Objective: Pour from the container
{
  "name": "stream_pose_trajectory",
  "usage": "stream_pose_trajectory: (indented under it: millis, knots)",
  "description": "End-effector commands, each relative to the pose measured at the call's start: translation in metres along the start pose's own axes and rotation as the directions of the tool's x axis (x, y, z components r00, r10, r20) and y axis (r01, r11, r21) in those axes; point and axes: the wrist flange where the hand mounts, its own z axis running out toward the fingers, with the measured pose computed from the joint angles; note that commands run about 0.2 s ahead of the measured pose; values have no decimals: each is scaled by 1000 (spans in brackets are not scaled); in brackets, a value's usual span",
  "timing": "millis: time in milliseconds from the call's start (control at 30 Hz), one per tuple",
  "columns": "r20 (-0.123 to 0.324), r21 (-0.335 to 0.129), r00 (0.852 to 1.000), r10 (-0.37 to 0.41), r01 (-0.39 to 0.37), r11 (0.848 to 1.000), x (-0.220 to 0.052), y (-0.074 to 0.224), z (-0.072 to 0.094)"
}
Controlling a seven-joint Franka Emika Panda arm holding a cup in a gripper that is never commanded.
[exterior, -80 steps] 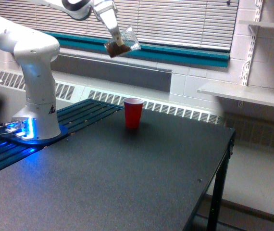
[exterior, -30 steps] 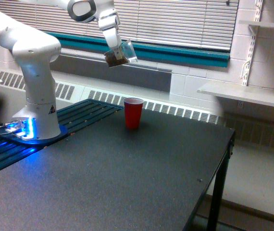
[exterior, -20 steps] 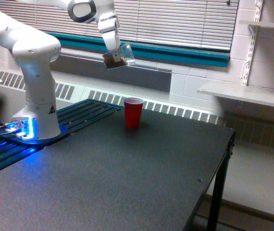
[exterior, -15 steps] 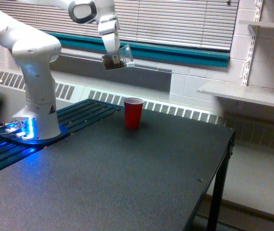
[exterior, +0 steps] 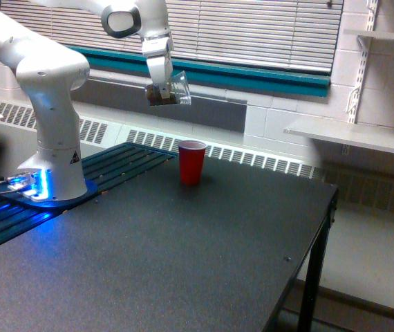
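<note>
Overall, the dark speckled table [exterior: 183,256] carries the white robot arm [exterior: 48,90] on its left. Far centre stands an opaque red plastic cup with a white rim [exterior: 191,162]. High above, up-left of it, the gripper [exterior: 160,88] is clamped on a small clear plastic cup holding brown granules [exterior: 169,90], tipped rightward, clear of the table.

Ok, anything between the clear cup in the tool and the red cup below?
Nothing. In the exterior view the clear cup hangs tilted above the red cup, slightly toward that view's left, with only open air between them.
</note>
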Motion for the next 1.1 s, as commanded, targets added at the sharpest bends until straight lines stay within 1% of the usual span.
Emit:
stream_pose_trajectory:
  millis: [33,433,633,967,1100]
  knots:
    - [43,-38,999,-21,23,999,2,9,17]
    - [81,-58,996,-31,35,998,6,3,29]
    - [101,-59,994,-42,48,997,6,-3,35]
    - [144,-66,987,-70,80,995,4,-12,44]
    - [160,-76,984,-77,91,993,3,-14,47]
